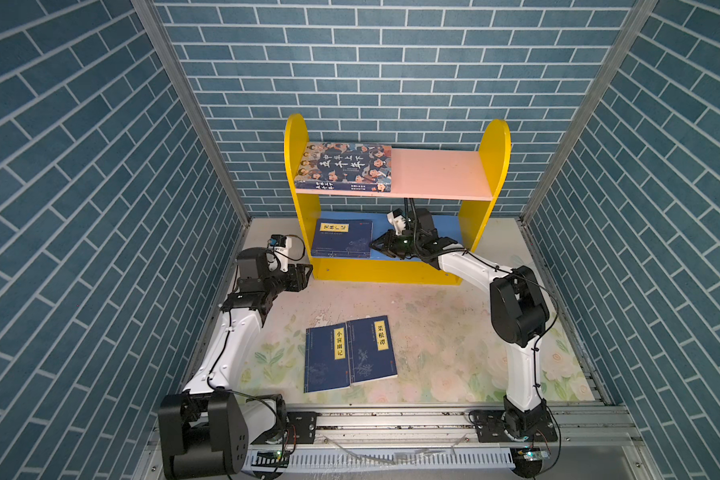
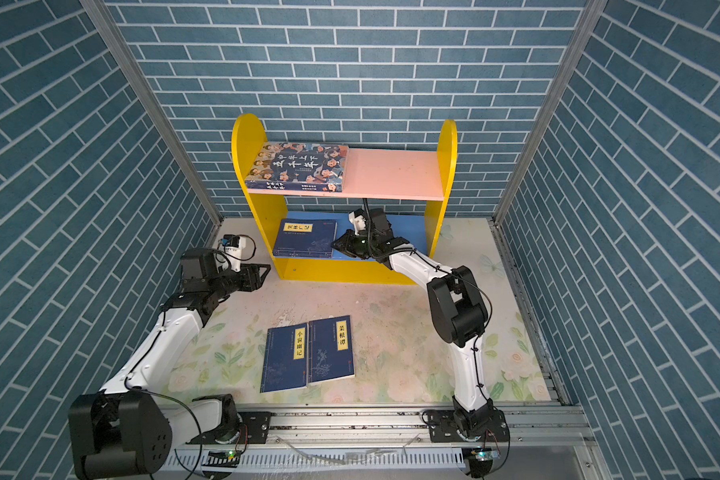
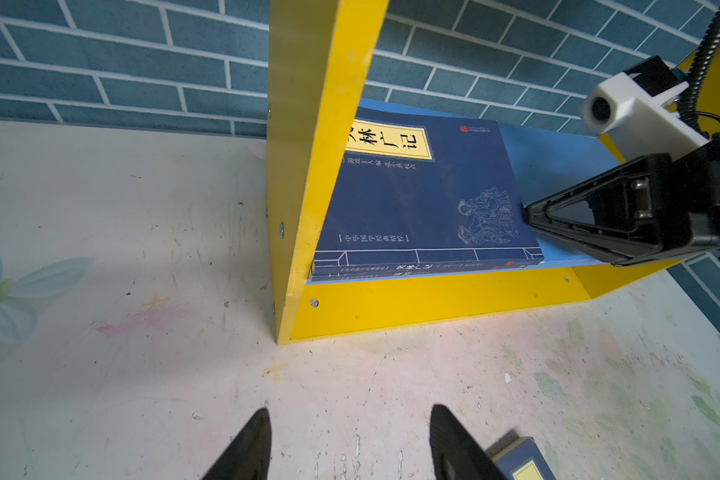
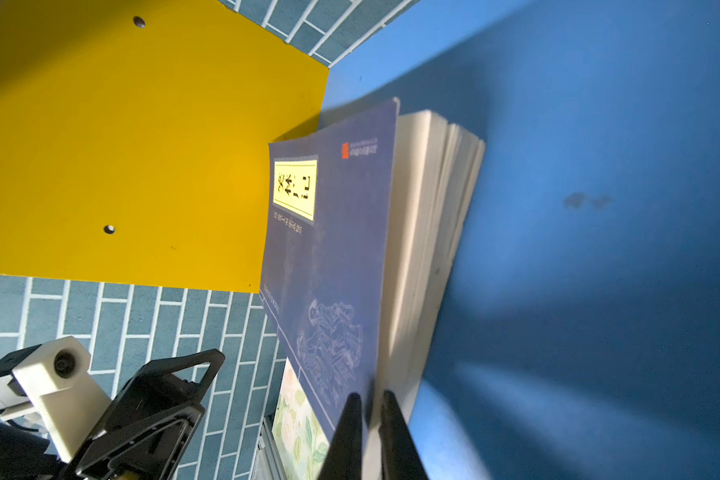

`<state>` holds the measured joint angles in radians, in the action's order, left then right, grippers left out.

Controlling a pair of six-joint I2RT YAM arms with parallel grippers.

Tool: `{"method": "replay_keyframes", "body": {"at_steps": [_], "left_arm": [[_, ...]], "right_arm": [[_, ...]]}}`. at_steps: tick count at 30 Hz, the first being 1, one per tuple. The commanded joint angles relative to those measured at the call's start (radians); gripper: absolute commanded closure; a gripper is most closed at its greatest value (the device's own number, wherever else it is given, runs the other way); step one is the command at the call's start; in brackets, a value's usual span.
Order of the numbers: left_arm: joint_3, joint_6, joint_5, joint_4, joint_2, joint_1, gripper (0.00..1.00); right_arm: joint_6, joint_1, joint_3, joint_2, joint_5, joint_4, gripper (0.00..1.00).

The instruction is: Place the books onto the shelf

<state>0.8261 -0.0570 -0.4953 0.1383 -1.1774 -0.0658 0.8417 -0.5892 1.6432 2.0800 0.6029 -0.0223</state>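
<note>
The shelf [image 1: 491, 166] stands at the back. On its pink upper board [image 1: 437, 172] lies the thick book with cartoon faces [image 1: 346, 166]. Two navy books [image 3: 412, 199] are stacked at the left end of the blue lower board [image 4: 599, 249]. My right gripper [image 4: 369, 397] reaches in under the pink board, and its jaws are nearly together on the right edge of the top book's cover [image 4: 329, 249]. Two more navy books [image 1: 326, 359] [image 1: 371, 349] lie side by side on the table. My left gripper [image 3: 348, 411] hangs open and empty just left of the shelf's base.
Blue brick-pattern walls [image 1: 100, 208] close in the floral table [image 1: 454, 353] on three sides. A metal rail [image 1: 391, 419] carrying both arm bases runs along the front edge. The right half of the pink board is bare.
</note>
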Motion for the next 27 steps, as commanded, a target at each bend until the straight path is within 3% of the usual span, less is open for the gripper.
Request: {"method": "replay_keyframes", "body": {"at_steps": [1, 20, 27], "left_arm": [[0.011, -0.004, -0.015, -0.003, 0.009, -0.006, 0.38], [0.001, -0.009, -0.022, -0.004, 0.015, -0.006, 0.38], [0.021, -0.014, -0.027, 0.033, 0.030, -0.006, 0.38]], "right_arm": [[0.007, -0.009, 0.041, 0.017, 0.021, -0.030, 0.87], [0.002, -0.009, 0.059, 0.018, 0.017, -0.015, 0.87], [-0.025, -0.008, -0.007, -0.055, -0.053, -0.035, 0.78]]}}
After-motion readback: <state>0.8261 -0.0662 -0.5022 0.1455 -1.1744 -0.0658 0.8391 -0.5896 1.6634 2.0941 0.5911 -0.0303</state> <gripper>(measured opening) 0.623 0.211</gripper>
